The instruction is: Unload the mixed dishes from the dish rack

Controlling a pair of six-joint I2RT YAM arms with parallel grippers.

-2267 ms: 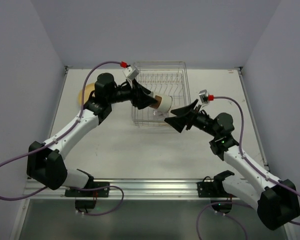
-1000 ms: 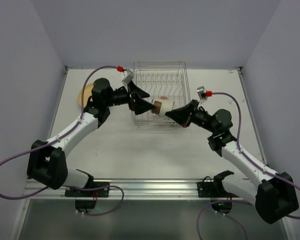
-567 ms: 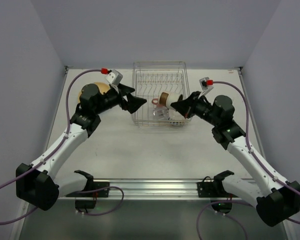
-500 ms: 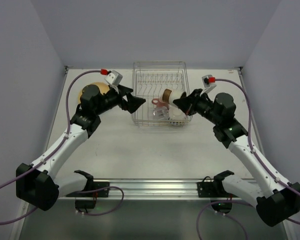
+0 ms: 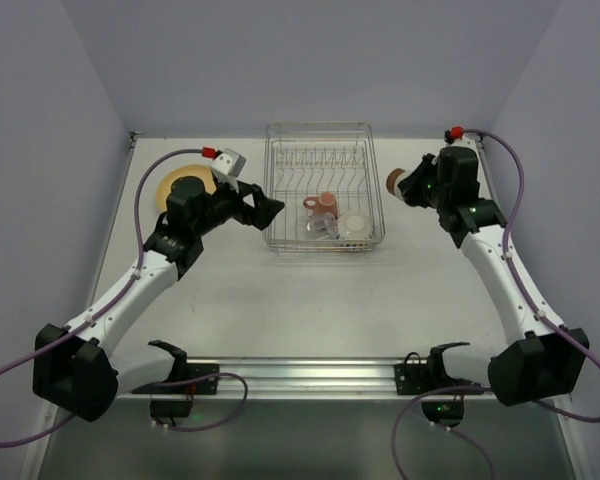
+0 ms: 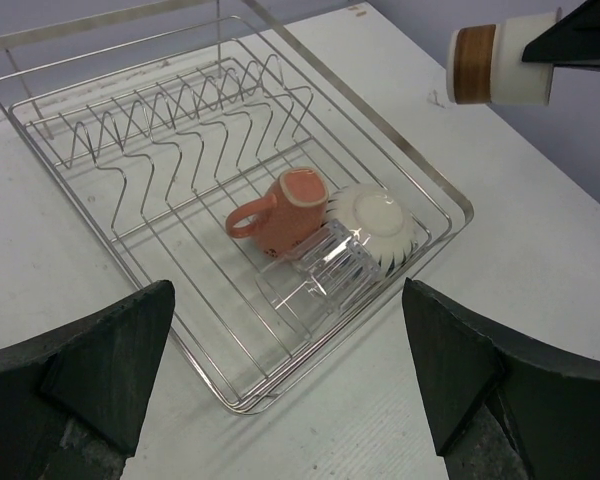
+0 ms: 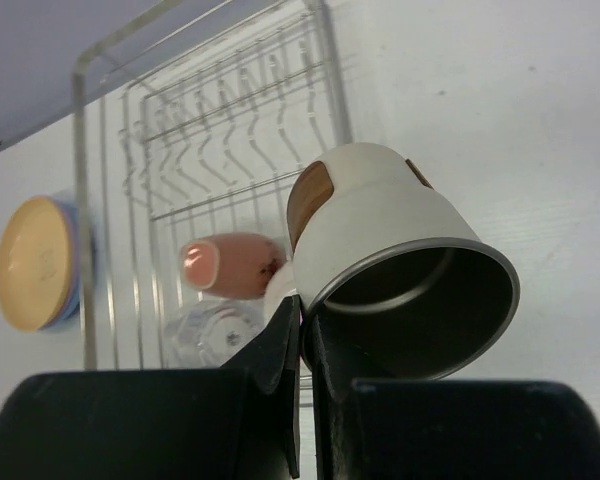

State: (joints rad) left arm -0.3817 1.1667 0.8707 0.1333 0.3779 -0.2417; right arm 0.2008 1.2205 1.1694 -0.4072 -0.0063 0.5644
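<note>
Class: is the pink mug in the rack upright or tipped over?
Tipped: the pink mug lies on its side in the dish rack, handle sideways.

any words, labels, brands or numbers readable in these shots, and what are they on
None: no view shows readable text.
The brown-banded cup held in the right pincer, pink mug, white cup, clear glass, yellow plate and dish rack all show plain surfaces, with no print, logo or number visible.
</note>
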